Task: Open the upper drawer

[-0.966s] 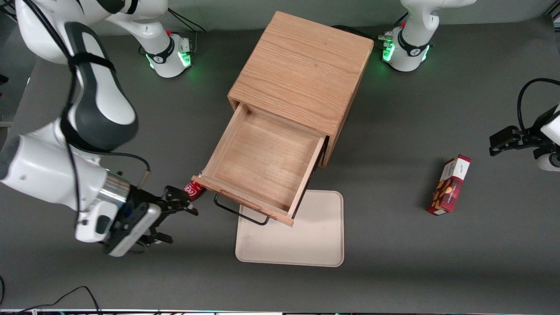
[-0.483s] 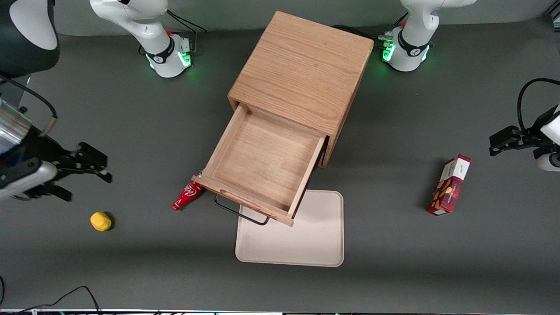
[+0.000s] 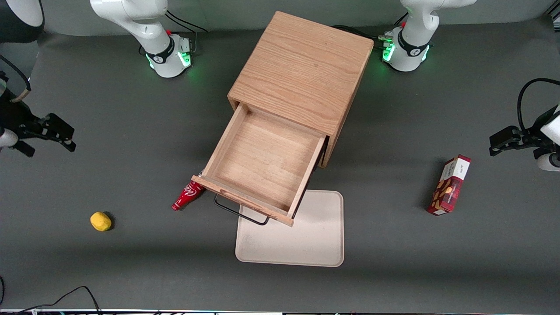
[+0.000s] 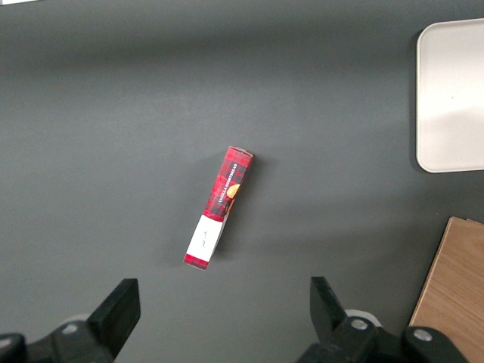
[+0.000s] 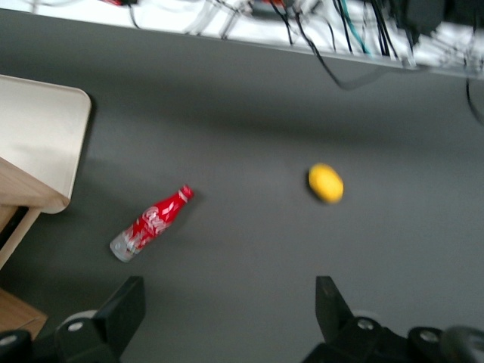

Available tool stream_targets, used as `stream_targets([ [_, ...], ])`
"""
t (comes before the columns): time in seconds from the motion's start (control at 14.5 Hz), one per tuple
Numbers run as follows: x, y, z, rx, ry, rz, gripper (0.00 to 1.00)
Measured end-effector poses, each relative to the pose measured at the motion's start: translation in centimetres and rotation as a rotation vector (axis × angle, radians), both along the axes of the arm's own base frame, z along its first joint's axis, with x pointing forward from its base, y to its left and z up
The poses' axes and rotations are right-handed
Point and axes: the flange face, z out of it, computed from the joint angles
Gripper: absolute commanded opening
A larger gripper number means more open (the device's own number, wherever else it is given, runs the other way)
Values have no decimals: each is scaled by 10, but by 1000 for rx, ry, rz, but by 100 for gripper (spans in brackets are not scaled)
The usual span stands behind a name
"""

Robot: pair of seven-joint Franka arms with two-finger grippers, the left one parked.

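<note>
My gripper (image 3: 47,138) hangs above bare table at the working arm's end, fingers (image 5: 121,314) spread wide, holding and touching nothing. A yellow ball (image 3: 100,221) and red bottle (image 3: 187,196) lie nearer the front camera. The upper drawer (image 3: 262,164) stands pulled well out of the cabinet (image 3: 304,72), above the tray (image 3: 306,245).

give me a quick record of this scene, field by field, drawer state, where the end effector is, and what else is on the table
upper drawer: pulled out, empty inside
handle: black wire, untouched
end effector: open, holding nothing, far toward the working arm's end of the table
red bottle: lying beside the drawer front
yellow object: on the table, nearer the front camera than the end effector
tray: beige, partly under the drawer front
</note>
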Motion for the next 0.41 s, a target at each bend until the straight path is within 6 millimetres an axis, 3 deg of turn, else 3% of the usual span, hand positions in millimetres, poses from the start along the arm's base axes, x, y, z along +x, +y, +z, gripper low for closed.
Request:
stream_targets([
  [0.14,-12,-1,3,7,21,-39,100],
  [0.41,-11,-17,5,17,19,-80,100],
])
